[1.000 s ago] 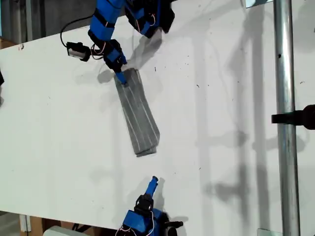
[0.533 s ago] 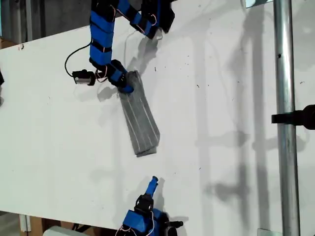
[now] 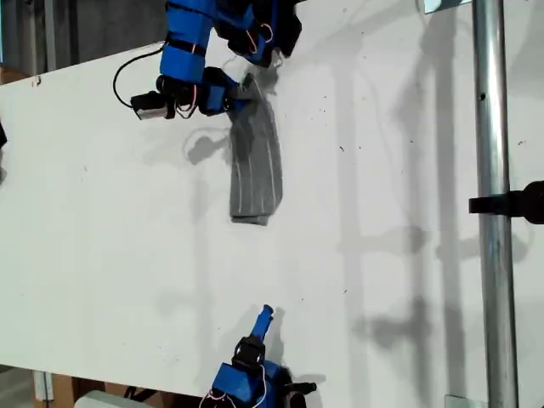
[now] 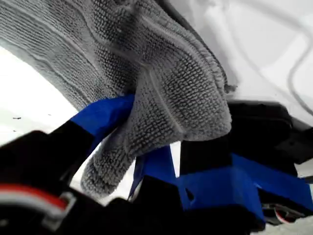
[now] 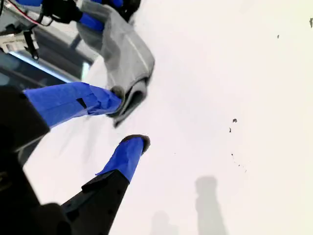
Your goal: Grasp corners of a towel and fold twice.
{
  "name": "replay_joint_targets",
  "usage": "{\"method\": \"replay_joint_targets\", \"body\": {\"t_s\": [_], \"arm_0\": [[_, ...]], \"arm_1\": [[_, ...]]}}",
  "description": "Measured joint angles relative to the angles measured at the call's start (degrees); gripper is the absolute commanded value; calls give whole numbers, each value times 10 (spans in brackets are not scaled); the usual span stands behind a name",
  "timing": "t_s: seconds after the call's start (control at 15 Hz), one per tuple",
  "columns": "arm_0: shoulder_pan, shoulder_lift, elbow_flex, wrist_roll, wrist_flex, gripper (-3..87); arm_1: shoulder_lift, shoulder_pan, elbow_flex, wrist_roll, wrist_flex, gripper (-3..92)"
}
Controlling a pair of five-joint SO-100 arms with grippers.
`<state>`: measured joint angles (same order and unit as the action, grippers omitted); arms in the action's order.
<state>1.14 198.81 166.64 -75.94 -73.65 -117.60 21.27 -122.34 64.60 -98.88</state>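
The grey striped towel (image 3: pixel 255 166) is folded into a narrow strip on the white table (image 3: pixel 102 255). My first gripper (image 3: pixel 240 92) is shut on its far end near the top of the exterior view, holding that end raised. In the first wrist view, bunched towel (image 4: pixel 161 78) fills my first gripper (image 4: pixel 129 142), and a rounded corner (image 4: pixel 215 122) sticks out past the blue fingers (image 4: pixel 102 115). My second gripper (image 3: pixel 266 313) stands open near the bottom edge of the exterior view, apart from the strip's near end. The second wrist view shows my second gripper (image 5: pixel 129 117) open, with the towel (image 5: pixel 124 54) beyond it.
A metal pole (image 3: pixel 489 170) with a black clamp (image 3: pixel 510 204) runs down the exterior view's right. A black cable (image 3: pixel 127 72) loops beside the first arm. Small dark specks mark the table.
My first gripper has moved up and to the exterior view's right with the towel's end. The strip swung nearly vertical and its near end slid up. The second arm has not moved.
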Motion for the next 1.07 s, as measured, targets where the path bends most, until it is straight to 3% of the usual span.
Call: {"method": "replay_joint_targets", "body": {"t_s": [0.13, 0.27, 0.6, 0.8, 0.87, 1.0, 1.07], "arm_0": [[0, 0, 0, 1, 0, 144], [4, 0, 0, 2, 0, 143], [9, 0, 0, 2, 0, 142], [9, 0, 0, 2, 0, 142], [9, 0, 0, 2, 0, 142], [9, 0, 0, 2, 0, 142], [9, 0, 0, 2, 0, 142]], "arm_1": [[-62, -46, 3, 32, 9, -1], [-48, -89, 59, 25, 79, -1], [166, -113, 268, 5, 187, -1], [276, -113, 290, 2, 273, 16], [312, -113, 290, -4, 314, 221], [386, -113, 328, -12, 327, 508], [396, -113, 356, -21, 312, 540]]}}
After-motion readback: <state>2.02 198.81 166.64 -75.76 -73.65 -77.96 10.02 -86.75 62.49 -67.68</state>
